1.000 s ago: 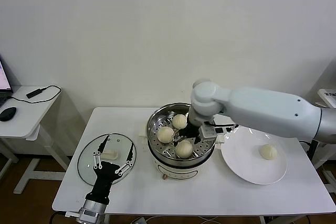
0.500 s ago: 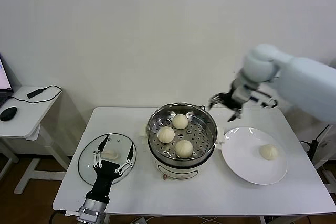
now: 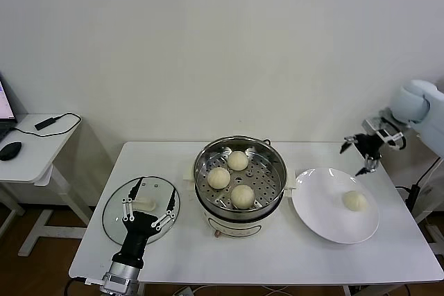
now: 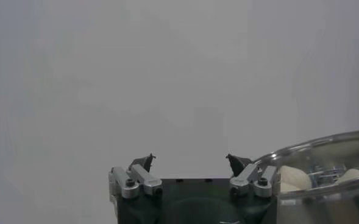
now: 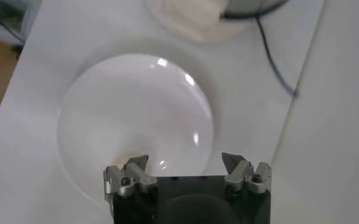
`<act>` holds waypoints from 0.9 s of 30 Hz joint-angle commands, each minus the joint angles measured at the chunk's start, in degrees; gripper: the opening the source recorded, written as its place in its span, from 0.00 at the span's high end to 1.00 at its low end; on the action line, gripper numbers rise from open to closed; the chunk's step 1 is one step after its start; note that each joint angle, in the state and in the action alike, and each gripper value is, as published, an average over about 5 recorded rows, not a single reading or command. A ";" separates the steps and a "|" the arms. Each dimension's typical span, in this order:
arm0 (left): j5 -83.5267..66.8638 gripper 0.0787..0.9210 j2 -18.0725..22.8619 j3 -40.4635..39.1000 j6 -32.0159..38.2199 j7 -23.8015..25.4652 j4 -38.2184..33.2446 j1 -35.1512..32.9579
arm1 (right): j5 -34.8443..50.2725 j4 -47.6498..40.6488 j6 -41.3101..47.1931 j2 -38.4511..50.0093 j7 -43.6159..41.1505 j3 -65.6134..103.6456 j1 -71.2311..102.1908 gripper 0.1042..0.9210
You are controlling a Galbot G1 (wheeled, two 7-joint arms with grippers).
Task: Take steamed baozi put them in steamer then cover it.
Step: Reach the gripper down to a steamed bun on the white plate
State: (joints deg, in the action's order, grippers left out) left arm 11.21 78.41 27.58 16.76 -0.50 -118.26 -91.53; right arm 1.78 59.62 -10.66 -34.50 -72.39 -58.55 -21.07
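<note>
So my right gripper hangs empty with fingers apart above the flat white round plate near the table's right edge, lined up for the last small cream-white baozi, since three already sit in the shiny steel steamer mid-table, while my left gripper, also spread, waits over the glass lid.

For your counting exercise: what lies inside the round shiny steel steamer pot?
Three round cream-white baozi rest on the perforated tray of the steel steamer pot. Whatever lies beneath that tray is hidden.
</note>
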 commanded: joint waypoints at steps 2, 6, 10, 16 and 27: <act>0.03 0.12 -0.07 0.06 -0.17 -0.01 0.21 0.06 | -2.86 -10.16 2.40 0.66 5.14 5.01 14.00 0.12; 0.05 0.12 0.00 0.06 -0.24 0.01 0.12 0.00 | -4.69 -10.82 2.66 -0.41 6.20 7.08 16.72 0.12; 0.01 0.12 0.11 -0.07 -0.31 0.04 -0.17 -0.35 | -5.09 -12.30 2.89 -1.70 7.63 9.11 18.61 0.12; -0.04 0.12 0.12 0.16 -0.37 0.02 -0.33 -0.43 | -5.05 -13.43 3.25 -2.99 8.32 10.89 20.39 0.12; -0.75 0.12 0.27 0.16 -0.82 0.00 -1.00 -0.68 | -4.84 -14.78 3.66 -3.95 8.91 12.42 21.38 0.13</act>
State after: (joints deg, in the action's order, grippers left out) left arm 10.70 78.72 27.75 16.11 -0.50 -119.09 -92.16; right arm -2.62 46.70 -7.47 -37.77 -64.77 -48.12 -2.07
